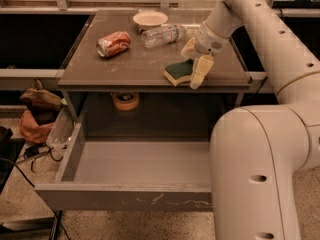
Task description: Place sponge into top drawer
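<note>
The sponge (177,72), dark green on top with pale yellow foam below, lies flat on the brown table top (125,64) near its front right edge. My gripper (195,60) is down at the table top just right of the sponge. It is open, with one pale finger (200,72) against the sponge's right side and the other behind it. The top drawer (137,164) is pulled out below the table. Its grey floor is bare and its scratched front panel (125,200) faces the camera.
On the table are a crushed orange can (113,43), a clear plastic bottle (163,34) lying on its side and a white bowl (150,18). A tape roll (125,100) sits on the shelf behind the drawer. Bags and cables (37,114) lie on the floor at the left. My arm's large white link (255,174) covers the drawer's right end.
</note>
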Controlling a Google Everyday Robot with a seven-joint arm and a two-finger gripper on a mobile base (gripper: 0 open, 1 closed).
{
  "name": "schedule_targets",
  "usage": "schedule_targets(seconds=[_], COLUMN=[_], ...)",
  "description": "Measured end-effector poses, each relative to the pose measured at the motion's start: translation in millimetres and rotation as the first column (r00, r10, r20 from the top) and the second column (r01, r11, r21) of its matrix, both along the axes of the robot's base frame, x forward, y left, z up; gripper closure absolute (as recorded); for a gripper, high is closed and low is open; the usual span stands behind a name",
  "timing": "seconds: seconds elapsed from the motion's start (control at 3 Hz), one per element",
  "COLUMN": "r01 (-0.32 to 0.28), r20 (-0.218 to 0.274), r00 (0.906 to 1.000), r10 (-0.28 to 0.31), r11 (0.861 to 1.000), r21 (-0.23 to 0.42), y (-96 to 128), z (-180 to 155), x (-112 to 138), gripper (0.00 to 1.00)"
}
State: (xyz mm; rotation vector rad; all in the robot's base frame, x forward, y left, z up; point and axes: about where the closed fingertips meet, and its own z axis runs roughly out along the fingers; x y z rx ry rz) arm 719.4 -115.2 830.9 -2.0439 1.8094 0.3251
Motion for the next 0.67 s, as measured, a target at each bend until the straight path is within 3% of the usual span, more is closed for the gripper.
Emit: schedule_targets(seconds=[0.67], r01=[0.000], r20=[0.000], r00=[1.0000], r10=[0.000], r11=[1.000], r21=[0.000], y=[0.0], z=[0.0], x=[0.0], gripper=[0.65])
